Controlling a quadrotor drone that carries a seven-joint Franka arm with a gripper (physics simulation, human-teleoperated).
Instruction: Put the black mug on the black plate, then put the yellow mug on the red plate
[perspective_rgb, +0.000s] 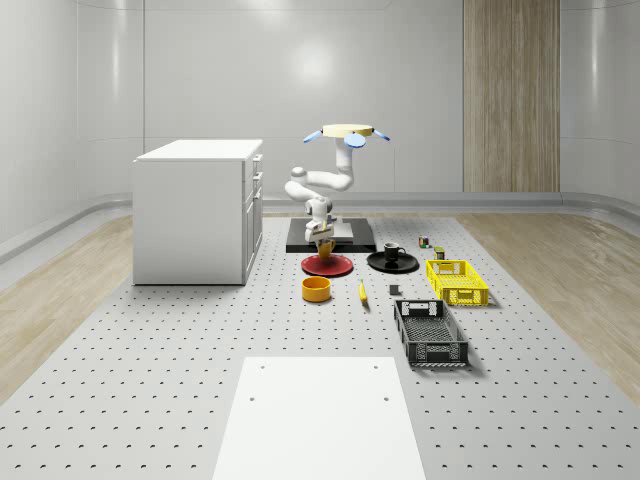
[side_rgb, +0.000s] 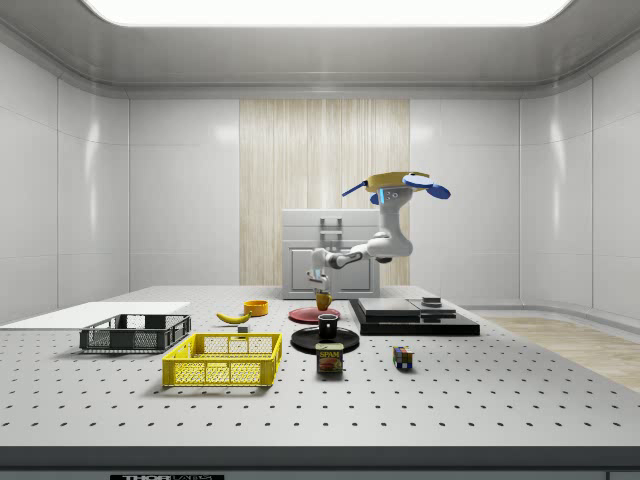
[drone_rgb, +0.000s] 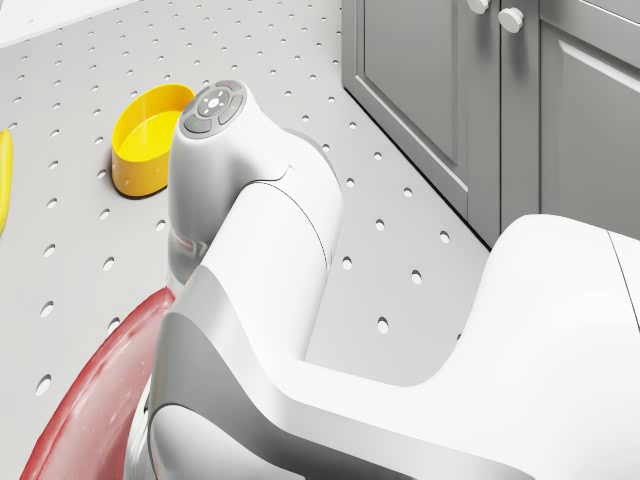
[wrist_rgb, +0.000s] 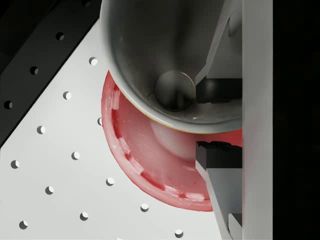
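The black mug (perspective_rgb: 393, 251) stands upright on the black plate (perspective_rgb: 378, 264), so the first half of the job appears done. The drone (perspective_rgb: 347, 132) hovers above the dark platform (perspective_rgb: 345, 235) behind the plates, with its arm (perspective_rgb: 322, 187) reaching down and forward. The gripper (perspective_rgb: 324, 237) is clamped on the rim of the yellow mug (perspective_rgb: 326, 246), one finger (wrist_rgb: 220, 90) inside the cup and the other outside, as the wrist view shows. The mug hangs above the red plate (perspective_rgb: 327, 266) and does not appear to rest on it yet; the side view shows a gap between them. What remains, in my judgement, is to lower the mug onto the plate and release it. The yellow bowl (perspective_rgb: 317, 289), banana (perspective_rgb: 362, 291) and crates sit apart, not involved.
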